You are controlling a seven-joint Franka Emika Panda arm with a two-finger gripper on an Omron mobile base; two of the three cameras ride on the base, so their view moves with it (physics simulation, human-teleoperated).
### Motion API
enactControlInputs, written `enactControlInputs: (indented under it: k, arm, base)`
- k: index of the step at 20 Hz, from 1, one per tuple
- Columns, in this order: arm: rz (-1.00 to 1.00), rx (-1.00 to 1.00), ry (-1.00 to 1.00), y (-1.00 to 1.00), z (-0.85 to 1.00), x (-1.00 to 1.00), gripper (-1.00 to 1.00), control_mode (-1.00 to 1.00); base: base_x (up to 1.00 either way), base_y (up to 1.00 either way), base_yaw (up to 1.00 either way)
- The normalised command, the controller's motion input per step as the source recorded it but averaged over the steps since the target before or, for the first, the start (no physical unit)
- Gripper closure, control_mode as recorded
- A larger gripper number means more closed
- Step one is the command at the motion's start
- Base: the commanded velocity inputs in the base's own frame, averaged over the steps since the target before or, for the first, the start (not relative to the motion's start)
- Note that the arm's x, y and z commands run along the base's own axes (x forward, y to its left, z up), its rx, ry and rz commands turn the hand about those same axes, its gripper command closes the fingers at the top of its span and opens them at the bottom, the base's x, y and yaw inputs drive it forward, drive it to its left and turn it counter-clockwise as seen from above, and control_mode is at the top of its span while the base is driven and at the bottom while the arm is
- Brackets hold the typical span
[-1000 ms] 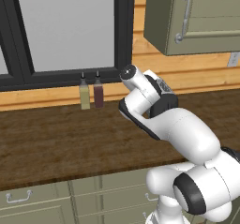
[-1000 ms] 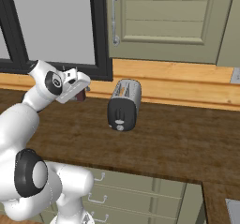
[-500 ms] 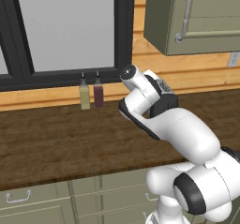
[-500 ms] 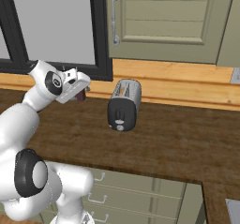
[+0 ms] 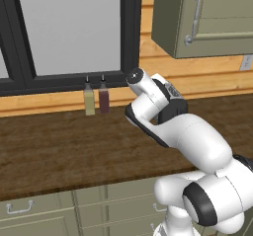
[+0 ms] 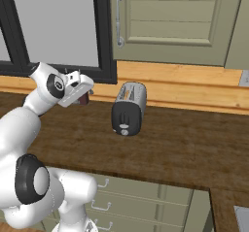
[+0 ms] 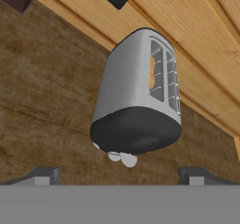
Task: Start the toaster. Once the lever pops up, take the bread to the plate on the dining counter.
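The toaster (image 6: 129,108) stands on the wood-topped counter (image 6: 185,151), close to the pale wooden back wall (image 6: 194,88). Its dark end panel, with the round knob, faces outward toward the robot, which puts the controls on the reachable side. In the hand view the toaster (image 7: 137,99) sits just above centre, and a strip of tan in one of its two slots is probably the bread (image 7: 152,75) (too little shows to be sure).

The gripper (image 7: 120,174) hangs off the counter with its jaws spread wide and nothing between them; its tips rise at about five and seven o'clock of the hand view. That line-up seems deliberate, since the camera looks straight at the control end. In the right base view the hand (image 6: 73,88) is at nine o'clock from the toaster, clearly apart. Two small bottles (image 5: 96,98) stand by the window frame, clear of the approach.
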Motion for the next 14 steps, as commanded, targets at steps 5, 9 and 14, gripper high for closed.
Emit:
enactControlInputs:
  k: [5, 9, 14]
  arm:
    - [0.0, 0.0, 0.0, 0.0, 0.0, 0.0, -1.0, -1.0]
    - [0.0, 0.0, 0.0, 0.0, 0.0, 0.0, -1.0, -1.0]
    - [0.0, 0.0, 0.0, 0.0, 0.0, 0.0, -1.0, -1.0]
  base:
    - [0.0, 0.0, 0.0]
    - [0.0, 0.0, 0.0]
    - [0.0, 0.0, 0.0]
